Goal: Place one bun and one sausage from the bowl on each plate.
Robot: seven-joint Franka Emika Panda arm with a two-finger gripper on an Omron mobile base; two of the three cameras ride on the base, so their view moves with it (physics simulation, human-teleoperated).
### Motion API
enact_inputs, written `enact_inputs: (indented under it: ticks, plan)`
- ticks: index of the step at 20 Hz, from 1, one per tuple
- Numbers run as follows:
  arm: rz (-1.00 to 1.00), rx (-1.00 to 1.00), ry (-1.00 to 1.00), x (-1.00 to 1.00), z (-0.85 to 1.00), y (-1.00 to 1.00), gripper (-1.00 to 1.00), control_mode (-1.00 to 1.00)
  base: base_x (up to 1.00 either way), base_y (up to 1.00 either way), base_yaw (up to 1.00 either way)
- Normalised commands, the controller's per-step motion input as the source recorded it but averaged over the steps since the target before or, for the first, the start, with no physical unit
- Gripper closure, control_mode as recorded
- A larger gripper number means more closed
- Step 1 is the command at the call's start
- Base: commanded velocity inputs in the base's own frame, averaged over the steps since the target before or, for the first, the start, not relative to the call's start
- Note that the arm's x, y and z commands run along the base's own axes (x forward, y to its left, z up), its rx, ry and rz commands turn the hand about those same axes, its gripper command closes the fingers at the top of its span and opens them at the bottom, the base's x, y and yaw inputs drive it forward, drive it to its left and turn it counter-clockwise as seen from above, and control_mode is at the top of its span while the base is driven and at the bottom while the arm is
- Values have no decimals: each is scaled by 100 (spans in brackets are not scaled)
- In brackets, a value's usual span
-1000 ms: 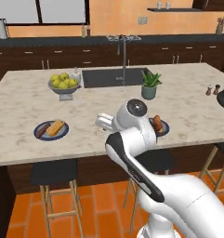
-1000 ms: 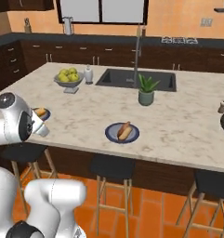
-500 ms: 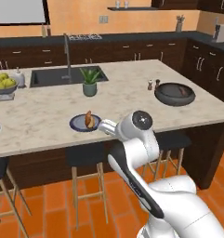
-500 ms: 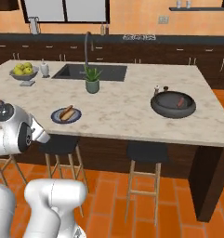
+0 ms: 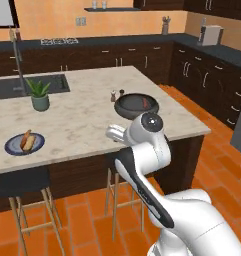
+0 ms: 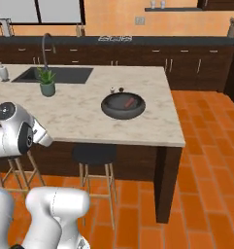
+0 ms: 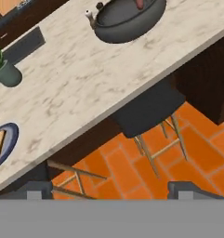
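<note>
The dark bowl (image 5: 137, 104) stands near the island's right end, with one dark red sausage (image 5: 145, 102) lying in it. The same bowl (image 6: 123, 105) and sausage (image 6: 129, 102) appear in the right base view, and the bowl (image 7: 129, 18) is at the top of the hand view. A blue-rimmed plate (image 5: 24, 144) sits at the counter's front left and carries a tan bun (image 5: 27, 141) with a reddish piece along it. That plate (image 7: 3, 142) is cut off by the hand view's left edge. My gripper (image 7: 111, 190) hangs open and empty in front of the counter, above the stools.
A potted plant (image 5: 39, 95) stands behind the plate, near the sink (image 5: 27, 85). Two small shakers (image 5: 117, 94) stand just behind the bowl. Dark-seated stools (image 7: 148, 109) are tucked under the counter's front edge. Orange tiled floor lies open to the right of the island.
The base has driven right along the island, so the whole scene slid left. The bowl is now near the middle and the plate far left. The arm stays folded.
</note>
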Motion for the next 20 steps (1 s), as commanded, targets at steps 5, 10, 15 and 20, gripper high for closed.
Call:
enact_inputs:
  ticks: [5,10,15,20]
  plan:
    - [0,0,0,0,0,0,-100,100,46,-100,-3]
    - [0,0,0,0,0,0,-100,100,55,-51,16]
    - [0,0,0,0,0,0,-100,100,41,-42,12]
    - [0,0,0,0,0,0,-100,100,7,-61,0]
